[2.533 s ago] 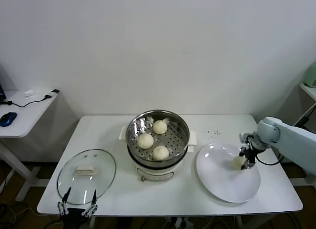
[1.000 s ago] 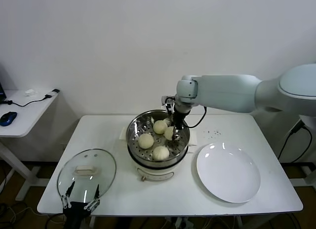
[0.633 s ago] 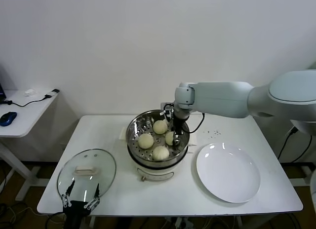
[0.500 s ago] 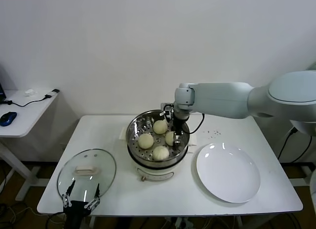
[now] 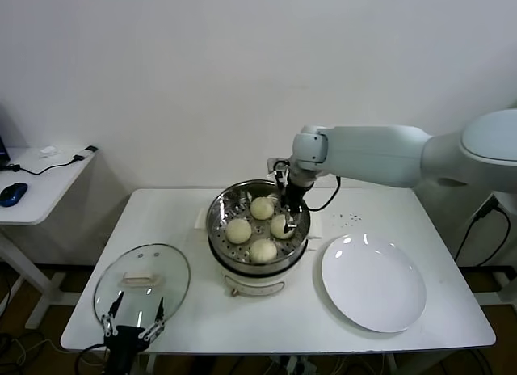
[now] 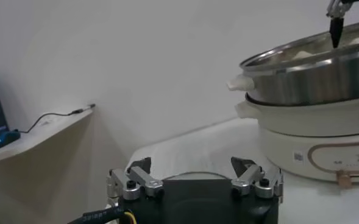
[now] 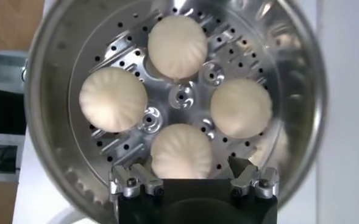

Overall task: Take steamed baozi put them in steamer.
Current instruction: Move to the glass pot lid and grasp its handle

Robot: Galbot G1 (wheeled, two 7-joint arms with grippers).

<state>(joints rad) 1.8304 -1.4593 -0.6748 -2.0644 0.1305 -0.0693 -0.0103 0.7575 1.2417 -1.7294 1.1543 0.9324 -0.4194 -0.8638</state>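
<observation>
The right gripper (image 5: 285, 209) hangs spread wide, empty, above four cream-white domed baozi (image 7: 181, 151) in the shiny perforated steel steamer (image 5: 218, 207). The left gripper's (image 6: 195, 180) fingers gape empty by the bench (image 5: 363, 343) edge. No writing is legible.

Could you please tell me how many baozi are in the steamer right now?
4, all on the floor of the steamer: baozi one, two, three, four. None looks hidden; the white plate is bare.

Left gripper (image 5: 132, 326) cut by head view's lower edge; arm behind it out of frame. Steamer (image 6: 313, 85) cut by left wrist view's edge; baozi (image 6: 302, 55) barely show above rim, count untellable there. Right wrist view: steamer rim (image 7: 39, 91) cropped at frame edges; nearest baozi (image 7: 180, 152) partly hidden behind right gripper (image 7: 194, 181) body. Lid (image 6: 191, 177) partly hidden behind left gripper body.
</observation>
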